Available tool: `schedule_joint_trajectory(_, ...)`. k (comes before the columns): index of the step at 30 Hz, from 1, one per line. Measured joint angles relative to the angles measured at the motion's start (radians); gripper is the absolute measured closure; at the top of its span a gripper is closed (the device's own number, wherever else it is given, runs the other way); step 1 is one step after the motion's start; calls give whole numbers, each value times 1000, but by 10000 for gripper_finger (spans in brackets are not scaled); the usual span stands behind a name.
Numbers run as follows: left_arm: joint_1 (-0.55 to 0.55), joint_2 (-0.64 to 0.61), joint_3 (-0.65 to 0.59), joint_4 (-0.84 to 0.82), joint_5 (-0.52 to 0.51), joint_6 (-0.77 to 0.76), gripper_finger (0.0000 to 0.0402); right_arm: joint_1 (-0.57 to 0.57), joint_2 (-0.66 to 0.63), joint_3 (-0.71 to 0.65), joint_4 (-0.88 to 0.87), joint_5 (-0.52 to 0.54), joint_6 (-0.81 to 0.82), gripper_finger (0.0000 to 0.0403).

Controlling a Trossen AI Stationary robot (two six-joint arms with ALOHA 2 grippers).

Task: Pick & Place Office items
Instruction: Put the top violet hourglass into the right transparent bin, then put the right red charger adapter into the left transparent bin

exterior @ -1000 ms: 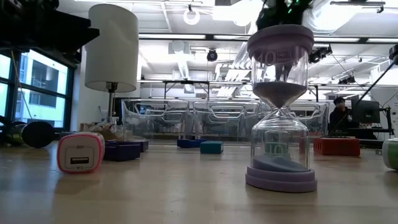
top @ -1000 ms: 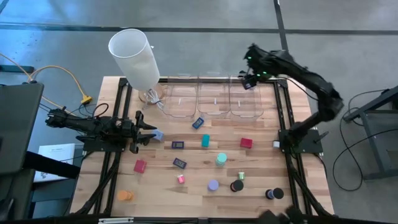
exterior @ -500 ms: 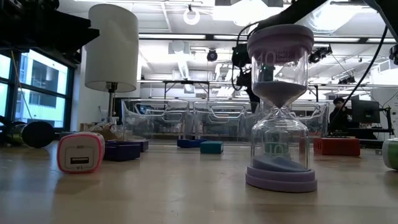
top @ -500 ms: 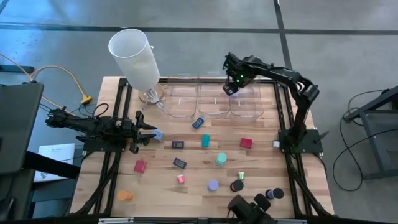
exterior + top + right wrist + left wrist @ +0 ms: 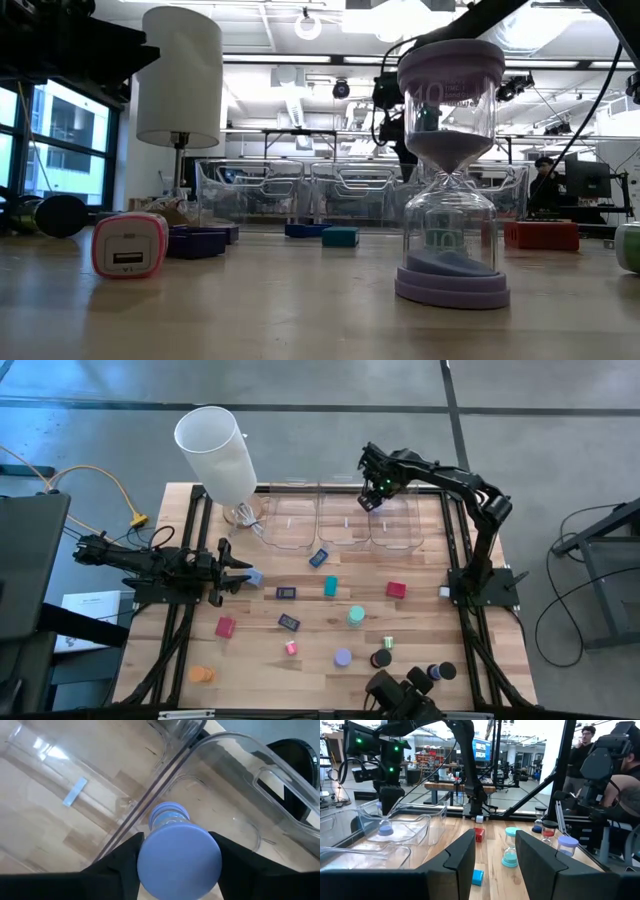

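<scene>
bins (image 5: 345, 520) wall rear, white cylinder (image 5: 217, 455) corner

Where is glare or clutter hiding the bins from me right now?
Low view: the purple hourglass close to the camera blocks part of the right bin, with bright ceiling lights behind. Right wrist view: the blue hourglass in the right gripper fills the foreground; clear bin walls reflect light. High view: table evenly lit.

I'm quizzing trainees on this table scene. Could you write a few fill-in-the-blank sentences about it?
The right claw grips an ___.
It hangs over the clear ___.
The left claw lies open beside a light-blue ___.
Missing words: hourglass; bins; block.
</scene>
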Motion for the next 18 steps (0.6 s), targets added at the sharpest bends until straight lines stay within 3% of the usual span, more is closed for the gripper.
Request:
schedule_joint_trajectory(9,0,0,0,-4,0,0,266,0,0,0,39,38,6,140)
schedule_joint_trajectory(18,0,0,0,-4,0,0,266,0,-55,0,30,33,13,129)
